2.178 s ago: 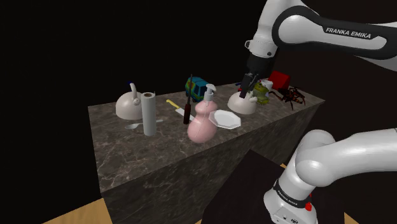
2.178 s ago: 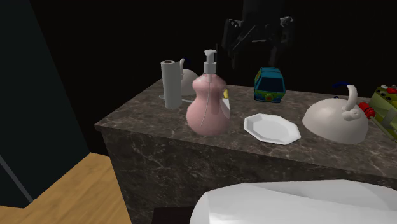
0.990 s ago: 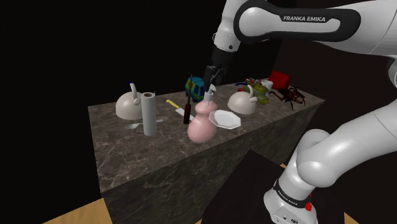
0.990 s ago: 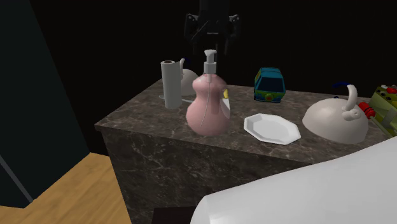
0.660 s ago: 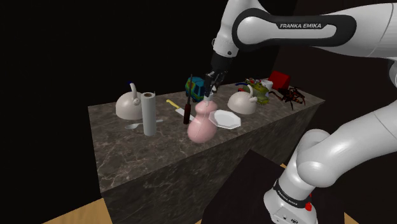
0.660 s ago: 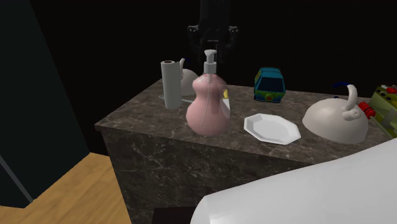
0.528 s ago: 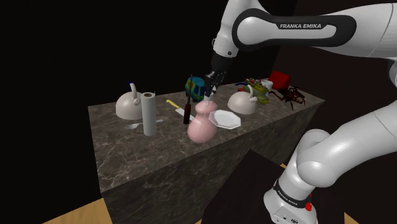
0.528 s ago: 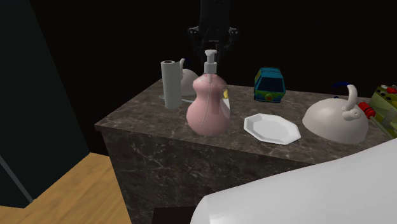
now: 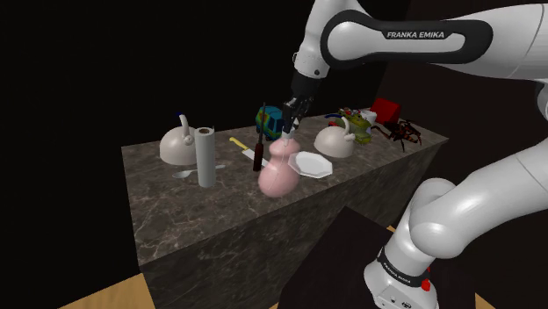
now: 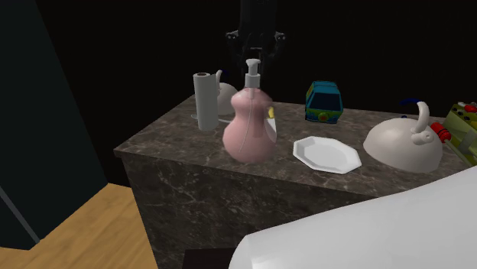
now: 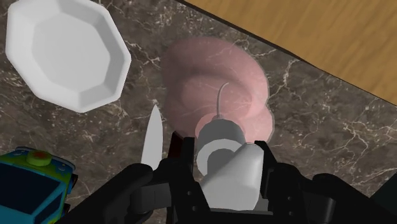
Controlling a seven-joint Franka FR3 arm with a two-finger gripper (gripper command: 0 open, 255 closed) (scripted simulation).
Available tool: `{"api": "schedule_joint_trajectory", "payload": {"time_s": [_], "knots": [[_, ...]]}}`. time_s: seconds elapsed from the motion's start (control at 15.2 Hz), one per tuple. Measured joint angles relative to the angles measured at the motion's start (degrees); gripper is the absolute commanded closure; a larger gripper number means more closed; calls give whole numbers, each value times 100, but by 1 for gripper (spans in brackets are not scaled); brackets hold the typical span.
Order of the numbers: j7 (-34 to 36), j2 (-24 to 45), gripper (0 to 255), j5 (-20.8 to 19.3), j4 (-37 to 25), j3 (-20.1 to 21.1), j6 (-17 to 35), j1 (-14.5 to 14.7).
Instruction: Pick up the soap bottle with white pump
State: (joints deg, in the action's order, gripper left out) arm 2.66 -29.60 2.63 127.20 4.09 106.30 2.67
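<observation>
One pink soap bottle [image 10: 248, 130] stands on table [image 10: 183, 149], near long edge on arm's side. One black pincer [image 11: 224, 151] right over it, pinching white pump [image 11: 230, 170] from two sides. One white plate [image 10: 327, 154] just beside bottle. Two white domes [image 10: 401, 145], one grey roll [image 10: 204, 101].

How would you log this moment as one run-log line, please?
claw: at white pump | pink gourd-shaped soap bottle: upright on dark marble counter | lift: pending
</observation>
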Motion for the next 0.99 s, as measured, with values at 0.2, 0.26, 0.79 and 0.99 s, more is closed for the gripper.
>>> {"api": "schedule_joint_trajectory", "payload": {"time_s": [0.2,0.26,0.79,0.99], "knots": [[2,28,255,-3,-217,-5,-194,-2],[11,14,255,-1,-273,-1,-265,1],[11,143,255,-19,-991,-21,-854,-12],[13,233,255,-27,-1287,-27,-1061,-17]]}}
